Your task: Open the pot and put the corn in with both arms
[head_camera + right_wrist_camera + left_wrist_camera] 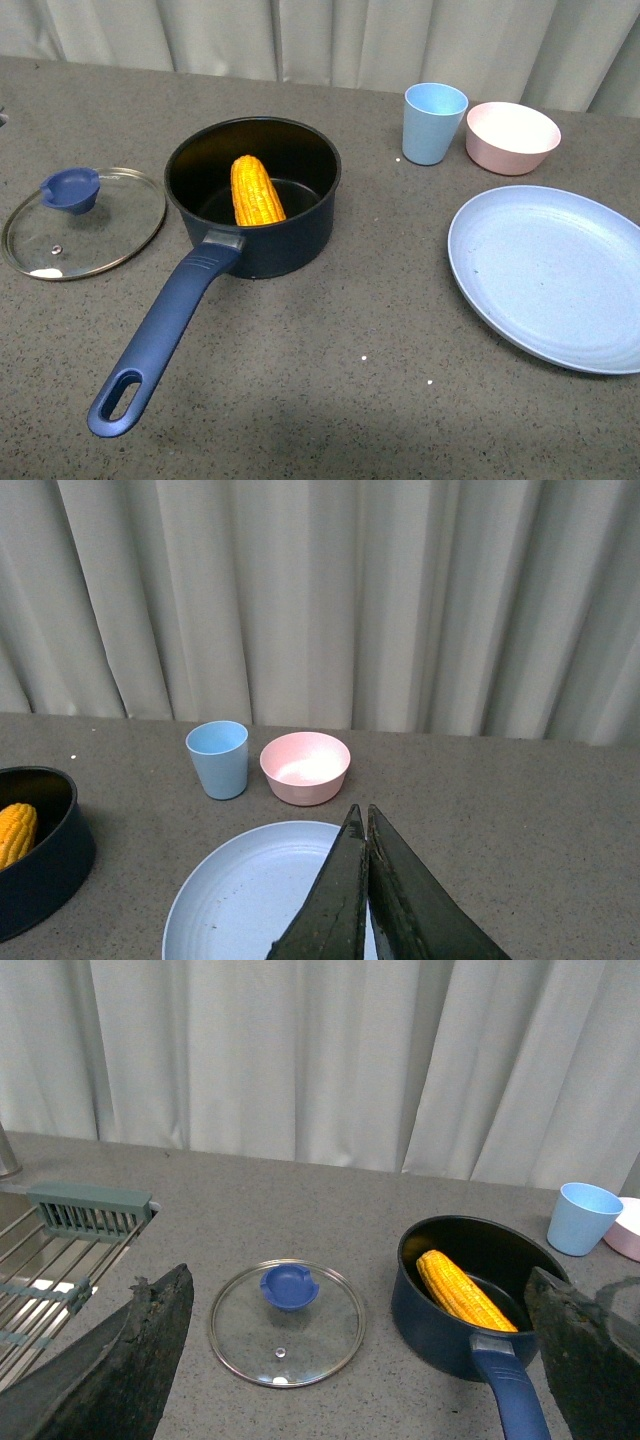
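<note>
The dark navy pot stands open on the grey counter, its long blue handle pointing toward the front left. The corn leans inside it against the far wall. The glass lid with its blue knob lies flat on the counter left of the pot. Neither arm shows in the front view. In the left wrist view the pot, corn and lid lie between my left gripper's wide-open jaws, well below them. My right gripper is shut and empty in front of the blue plate.
A light blue cup and a pink bowl stand at the back right. A large light blue plate lies at the right. A metal rack over a sink shows at the far left in the left wrist view. Curtains hang behind.
</note>
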`<act>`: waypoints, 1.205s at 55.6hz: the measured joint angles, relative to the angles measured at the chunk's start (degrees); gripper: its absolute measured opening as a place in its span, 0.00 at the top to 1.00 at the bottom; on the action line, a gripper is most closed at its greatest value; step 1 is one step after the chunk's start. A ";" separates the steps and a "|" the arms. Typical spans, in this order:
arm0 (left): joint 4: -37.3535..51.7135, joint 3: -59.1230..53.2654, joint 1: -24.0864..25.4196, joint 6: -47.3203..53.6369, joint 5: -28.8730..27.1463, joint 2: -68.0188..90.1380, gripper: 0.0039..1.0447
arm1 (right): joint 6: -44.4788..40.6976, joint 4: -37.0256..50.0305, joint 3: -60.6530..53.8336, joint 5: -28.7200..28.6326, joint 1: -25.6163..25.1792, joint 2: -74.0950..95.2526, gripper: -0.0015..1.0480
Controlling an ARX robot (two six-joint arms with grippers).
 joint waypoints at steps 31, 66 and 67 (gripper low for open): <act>0.00 0.00 0.00 0.00 -0.04 0.00 0.06 | -0.02 -18.14 0.04 -0.15 0.00 -16.41 0.99; -0.02 0.00 0.00 0.00 0.00 0.00 0.06 | -0.07 -18.93 0.04 -0.15 0.00 -18.62 0.32; -0.02 0.00 0.00 0.00 0.00 0.00 0.06 | -0.07 -18.93 0.04 -0.15 0.00 -18.62 0.29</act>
